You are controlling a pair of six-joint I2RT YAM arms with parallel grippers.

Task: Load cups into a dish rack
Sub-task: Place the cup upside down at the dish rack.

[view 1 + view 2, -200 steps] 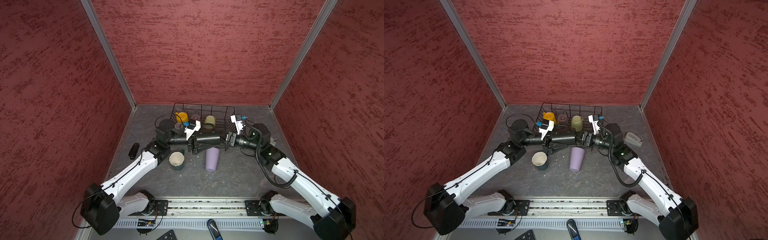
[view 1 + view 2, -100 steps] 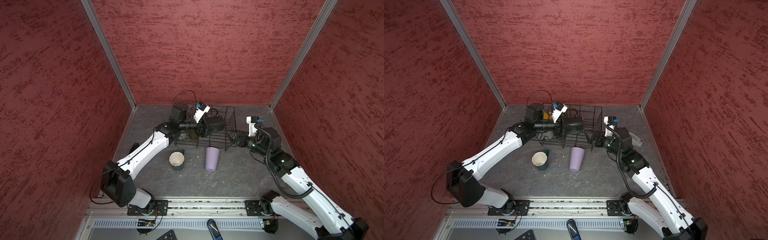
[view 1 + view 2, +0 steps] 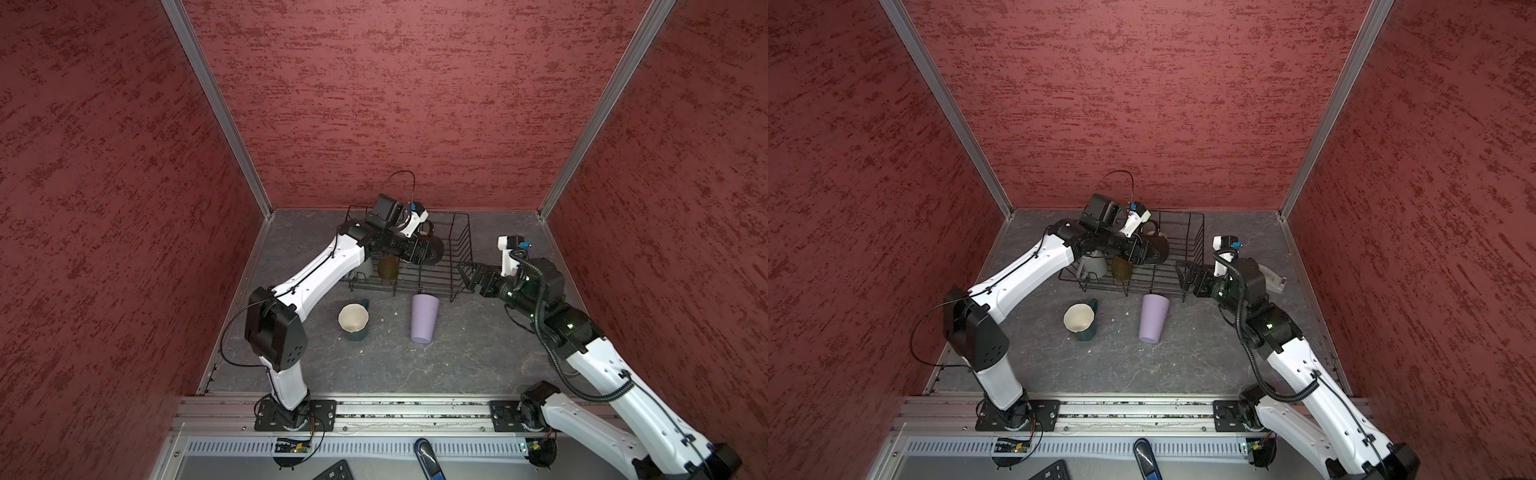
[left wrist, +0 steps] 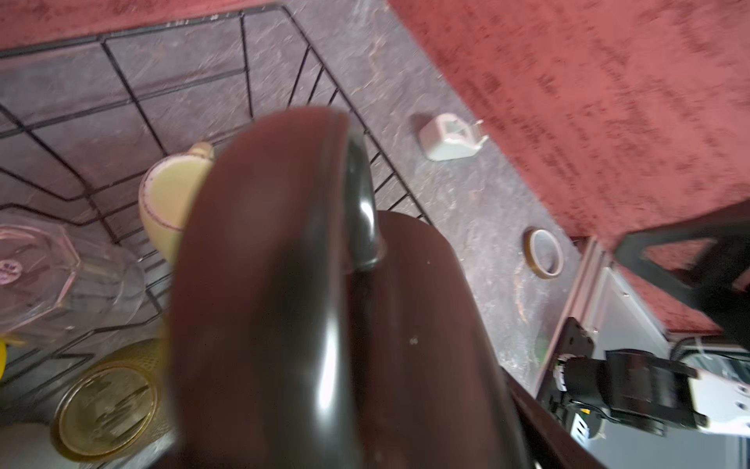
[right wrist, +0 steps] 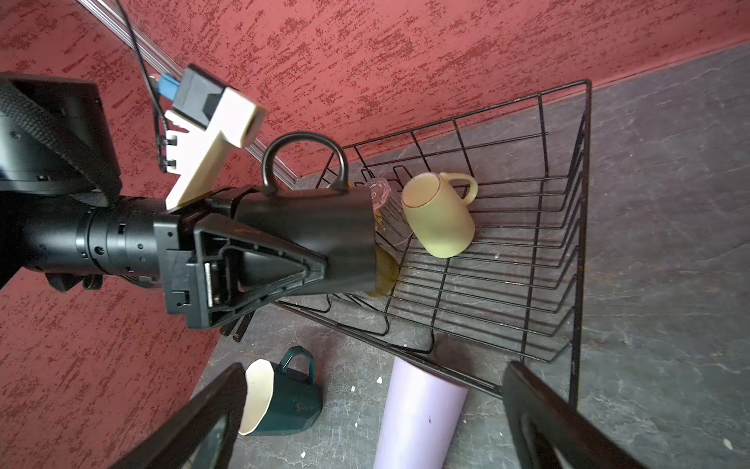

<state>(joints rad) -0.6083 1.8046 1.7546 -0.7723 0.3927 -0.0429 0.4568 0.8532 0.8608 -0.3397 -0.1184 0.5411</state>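
My left gripper (image 3: pixel 424 252) is shut on a black mug (image 3: pixel 436 248), held on its side over the black wire dish rack (image 3: pixel 462 241); the mug fills the left wrist view (image 4: pixel 284 284). Lying in the rack are a pale green mug (image 5: pixel 440 215), a clear glass (image 4: pixel 61 268), an amber glass (image 3: pixel 388 266) and a grey mug (image 3: pixel 1093 266). A teal mug (image 3: pixel 353 320) stands and a lilac tumbler (image 3: pixel 424 318) lies on its side on the table in front of the rack. My right gripper (image 3: pixel 467 274) hangs open and empty by the rack's right front corner.
A white tape dispenser (image 3: pixel 1273 280) and a tape roll (image 4: pixel 544 253) lie on the table right of the rack. Red walls close in the sides and back. The arms' mounting rail (image 3: pixel 374 409) runs along the front edge.
A second ago both grippers met at the black mug in front of the rack. The right gripper has opened and drawn back to the right; the left arm has carried the mug over the rack.
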